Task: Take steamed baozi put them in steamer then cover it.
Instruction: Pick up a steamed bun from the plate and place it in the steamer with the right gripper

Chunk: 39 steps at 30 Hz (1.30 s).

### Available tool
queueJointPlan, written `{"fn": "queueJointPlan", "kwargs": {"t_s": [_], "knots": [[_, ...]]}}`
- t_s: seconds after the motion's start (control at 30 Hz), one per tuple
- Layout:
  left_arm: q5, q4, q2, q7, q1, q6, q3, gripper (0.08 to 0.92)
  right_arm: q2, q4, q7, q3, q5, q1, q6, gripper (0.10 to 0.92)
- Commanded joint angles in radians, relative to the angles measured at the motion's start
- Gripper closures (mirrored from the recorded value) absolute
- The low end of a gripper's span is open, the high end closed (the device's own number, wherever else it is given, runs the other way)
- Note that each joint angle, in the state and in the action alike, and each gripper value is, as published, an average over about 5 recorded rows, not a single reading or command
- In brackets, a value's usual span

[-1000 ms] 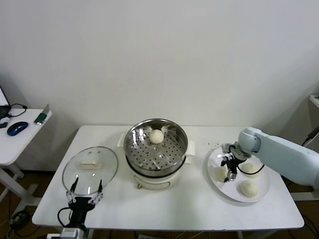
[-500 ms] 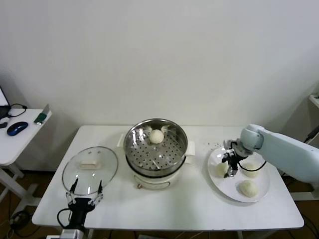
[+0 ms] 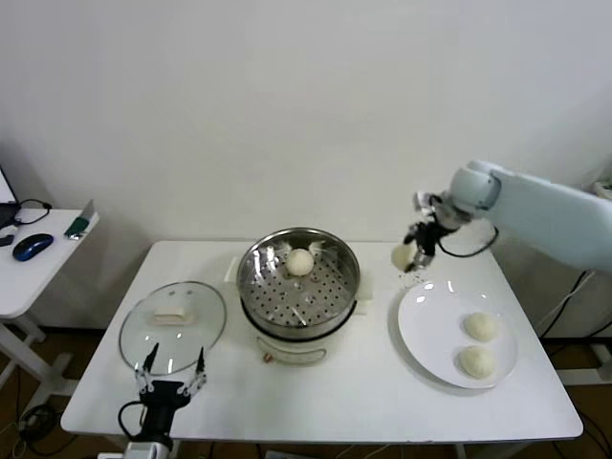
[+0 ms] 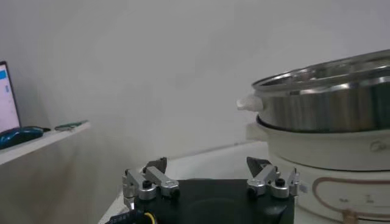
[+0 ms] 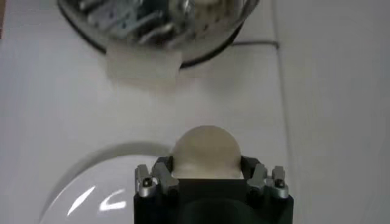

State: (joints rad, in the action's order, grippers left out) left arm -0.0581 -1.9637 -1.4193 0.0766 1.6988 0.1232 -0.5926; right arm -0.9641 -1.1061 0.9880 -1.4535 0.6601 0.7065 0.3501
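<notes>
My right gripper [image 3: 411, 254] hangs in the air between the steamer [image 3: 298, 287] and the white plate [image 3: 430, 320], shut on one steamed baozi [image 3: 402, 256]. The right wrist view shows that cream bun [image 5: 206, 146] squeezed between the jaws of the right gripper [image 5: 206, 169], with the steamer [image 5: 152, 18] beyond. One baozi [image 3: 301, 261] lies on the perforated tray inside. Two more baozi [image 3: 481, 326] [image 3: 476, 360] rest on the plate. The glass cover [image 3: 174, 325] lies flat on the table to the left. My left gripper [image 3: 170, 384] waits open just in front of it.
A side table [image 3: 29, 277] with a mouse stands at the far left. In the left wrist view the left gripper [image 4: 207, 165] is well above the table, with the steamer's steel wall [image 4: 329, 103] close by. The wall runs behind the table.
The right gripper closed on a baozi on the plate and lifted it up and back, toward the steamer side. Two buns are left on the plate. The left gripper shifted slightly.
</notes>
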Motion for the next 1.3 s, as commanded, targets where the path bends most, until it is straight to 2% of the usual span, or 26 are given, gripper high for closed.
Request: {"fn": "queueJointPlan", "kwargs": {"t_s": [0.03, 0.13, 0.4, 0.67, 1.3], "knots": [[-0.005, -0.061, -0.003, -0.003, -0.001, -0.019, 0.037, 0.177, -0.284, 0.02, -0.044, -0.146, 0.32, 0.238, 0.067, 0.323], [-0.012, -0.064, -0.002, -0.003, -0.001, -0.012, 0.042, 0.177, -0.352, 0.013, -0.092, -0.138, 0.384, 0.226, 0.119, 0.322], [0.027, -0.081, 0.024, -0.005, 0.049, 0.016, 0.048, 0.177, -0.451, -0.022, -0.156, -0.147, 0.406, 0.154, 0.172, 0.321], [0.022, -0.089, 0.042, -0.003, 0.047, 0.023, 0.042, 0.177, -0.497, -0.03, -0.198, -0.182, 0.376, 0.059, 0.19, 0.321], [0.027, -0.07, 0.052, -0.003, 0.021, 0.008, 0.023, 0.177, -0.577, 0.101, -0.2, -0.179, 0.298, -0.111, 0.185, 0.32]]}}
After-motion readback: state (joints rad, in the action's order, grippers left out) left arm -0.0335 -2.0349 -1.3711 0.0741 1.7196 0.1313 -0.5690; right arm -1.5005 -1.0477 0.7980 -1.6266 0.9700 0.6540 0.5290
